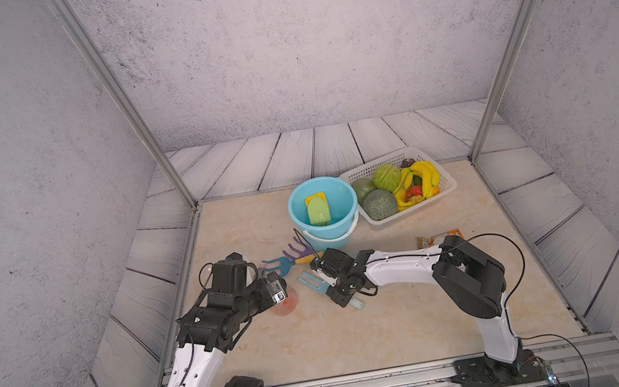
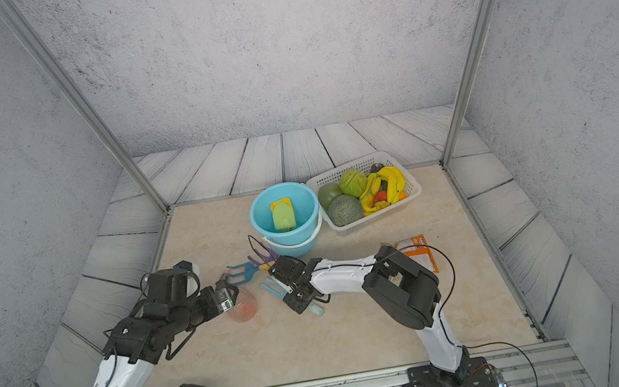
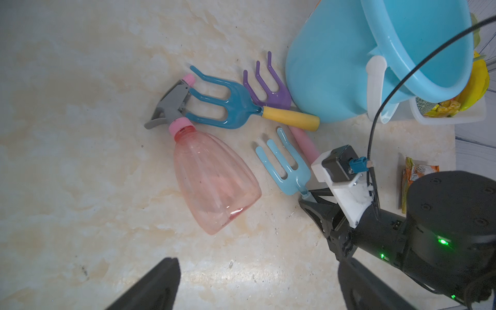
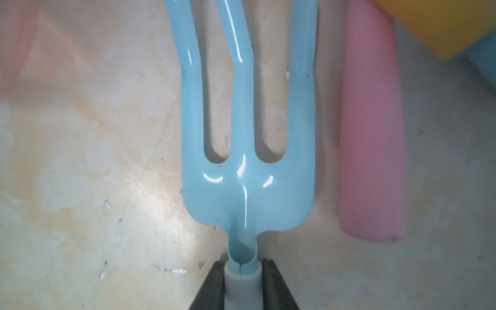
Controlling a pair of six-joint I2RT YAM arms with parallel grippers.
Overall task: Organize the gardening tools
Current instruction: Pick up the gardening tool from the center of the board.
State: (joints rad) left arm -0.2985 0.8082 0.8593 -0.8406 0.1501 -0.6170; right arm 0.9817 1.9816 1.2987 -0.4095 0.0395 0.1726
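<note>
Open around handle neck of light-blue fork (image 4: 245,188), right fingers (image 4: 214,287) point along its axis, tines ahead toward far-left; left fingers (image 3: 155,287) wide.

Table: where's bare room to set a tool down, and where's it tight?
Free on the table: near strip between the spray bottle and the front rail; the far-left corner beside the bucket; the gap between basket and orange packet. Crowded: in front of the bucket, where purple rake, teal fork, light-blue fork and spray bottle lie close.

Left claw (image 3: 259,264) wide open, pointed downward; right claw (image 4: 243,271) narrow and opening, down low.
</note>
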